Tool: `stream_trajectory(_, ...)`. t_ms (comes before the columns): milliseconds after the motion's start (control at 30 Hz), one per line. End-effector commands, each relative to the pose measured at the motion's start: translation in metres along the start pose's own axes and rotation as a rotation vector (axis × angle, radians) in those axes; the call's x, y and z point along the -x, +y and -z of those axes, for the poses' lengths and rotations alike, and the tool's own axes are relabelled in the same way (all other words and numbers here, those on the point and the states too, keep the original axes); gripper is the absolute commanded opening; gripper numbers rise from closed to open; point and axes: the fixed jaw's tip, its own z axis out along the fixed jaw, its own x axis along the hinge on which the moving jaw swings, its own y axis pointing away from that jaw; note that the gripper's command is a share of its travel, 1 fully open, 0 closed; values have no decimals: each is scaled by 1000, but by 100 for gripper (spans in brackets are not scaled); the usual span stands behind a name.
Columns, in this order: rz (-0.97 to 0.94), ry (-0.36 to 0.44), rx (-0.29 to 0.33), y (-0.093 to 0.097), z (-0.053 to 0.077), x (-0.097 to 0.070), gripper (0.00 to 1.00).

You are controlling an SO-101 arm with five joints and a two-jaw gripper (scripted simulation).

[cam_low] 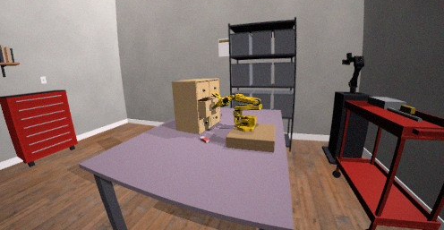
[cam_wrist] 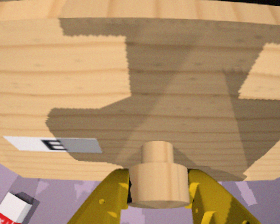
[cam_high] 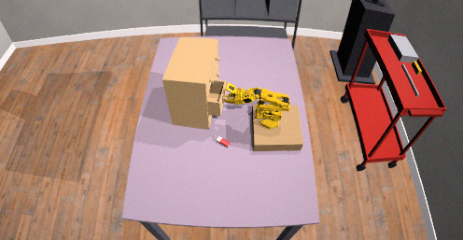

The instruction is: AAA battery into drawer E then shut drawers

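The wooden chest (cam_high: 192, 83) stands on the purple table, its drawer fronts facing my arm; it also shows in the exterior view (cam_low: 195, 105). In the wrist view my yellow gripper (cam_wrist: 159, 196) is shut on the round wooden knob (cam_wrist: 159, 176) of the drawer marked E (cam_wrist: 54, 144). That drawer (cam_high: 217, 90) stands pulled out a little from the chest front. The gripper (cam_high: 227, 96) reaches it from the right. I cannot pick out the AAA battery in any view.
A red and white eraser (cam_high: 223, 141) lies on the table in front of the chest; it also shows in the wrist view (cam_wrist: 6, 219). My arm stands on a wooden block (cam_high: 276, 128). A red cart (cam_high: 397, 95) stands right of the table.
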Motion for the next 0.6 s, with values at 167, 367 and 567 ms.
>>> stream_trajectory(167,2,-9,-5,-1,1,0,0)
stream_trajectory(367,2,-9,-6,-2,4,-1,0)
stream_trajectory(567,1,-9,-8,-2,7,-3,0)
